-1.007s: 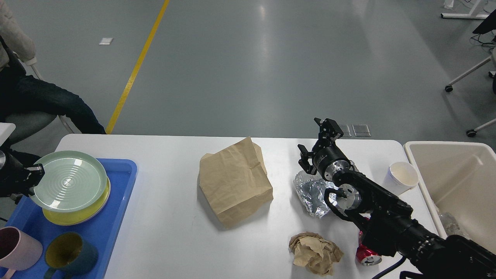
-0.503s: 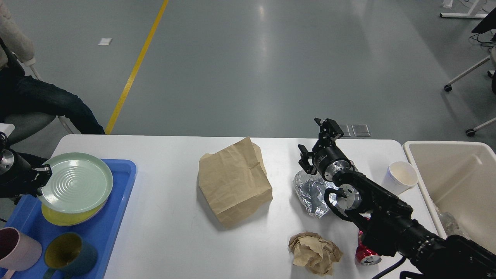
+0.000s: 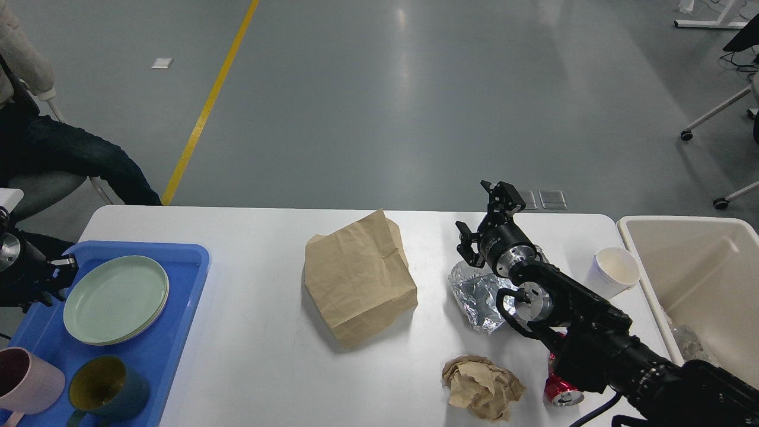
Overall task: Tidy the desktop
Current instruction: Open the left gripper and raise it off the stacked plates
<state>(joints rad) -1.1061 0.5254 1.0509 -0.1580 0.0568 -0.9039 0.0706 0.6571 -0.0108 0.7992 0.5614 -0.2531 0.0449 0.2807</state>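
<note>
Above the far right part of the big white rounded counter [image 3: 255,332], the right end effector [image 3: 481,221] hangs in the air with its two black fingers spread wide and nothing between them. The counter lies under it and stretches away to the left and toward the near edge. Just below this end effector, lying on the counter, is a crumpled piece of shiny silver foil [image 3: 474,293], partly hidden by the black arm. To the right stands a white paper cup [image 3: 614,270], close to the beige rectangular bin [image 3: 699,279] that sits beside the counter's right end. Nearer the front lie a scrunched ball of brown paper [image 3: 481,386] and a red can [image 3: 560,392], which peeks out from under the arm. A big brown paper bag [image 3: 359,279] sits in the middle of the counter.

Far off at the left edge is the left end effector [image 3: 59,270], dark and small; I cannot tell if its fingers are apart or together. It is just beside the rim of a pale green round plate [image 3: 115,299], which rests on a yellow plate inside a blue plastic tray [image 3: 178,332]. The tray sits on the counter's left end. A pink mug [image 3: 26,379] and a dark teal mug [image 3: 107,391] stand in the tray's front part.
</note>
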